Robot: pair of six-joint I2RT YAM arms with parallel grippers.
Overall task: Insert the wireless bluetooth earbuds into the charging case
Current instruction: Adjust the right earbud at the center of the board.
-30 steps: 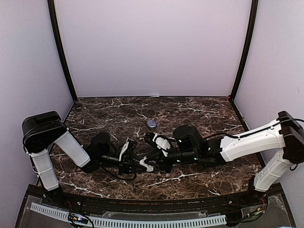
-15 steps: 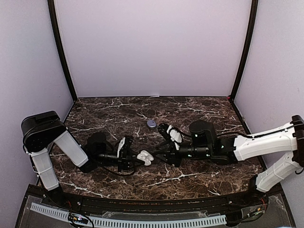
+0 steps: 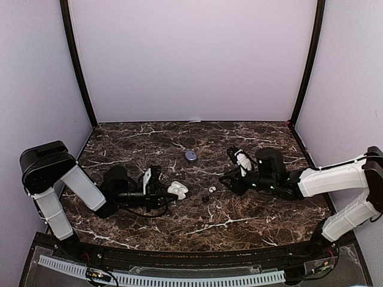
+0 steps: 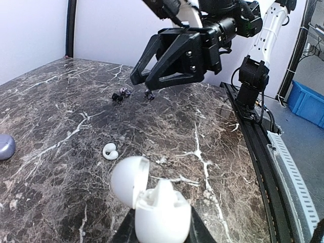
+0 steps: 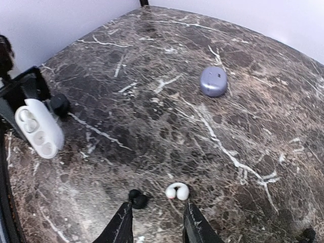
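My left gripper is shut on the base of a white charging case whose lid stands open; the case fills the bottom of the left wrist view. A white earbud and a black earbud lie on the marble just right of the case. In the right wrist view the white earbud and the black earbud sit just ahead of my right gripper, which is open and empty. The right gripper hovers right of both buds.
A closed purple case sits behind the buds, toward the middle of the dark marble table. Purple walls close the back and sides. A black rail runs along the near edge.
My right arm has drawn back to the right, away from the white case, uncovering the two buds on the table. The left gripper with the case has shifted slightly left.
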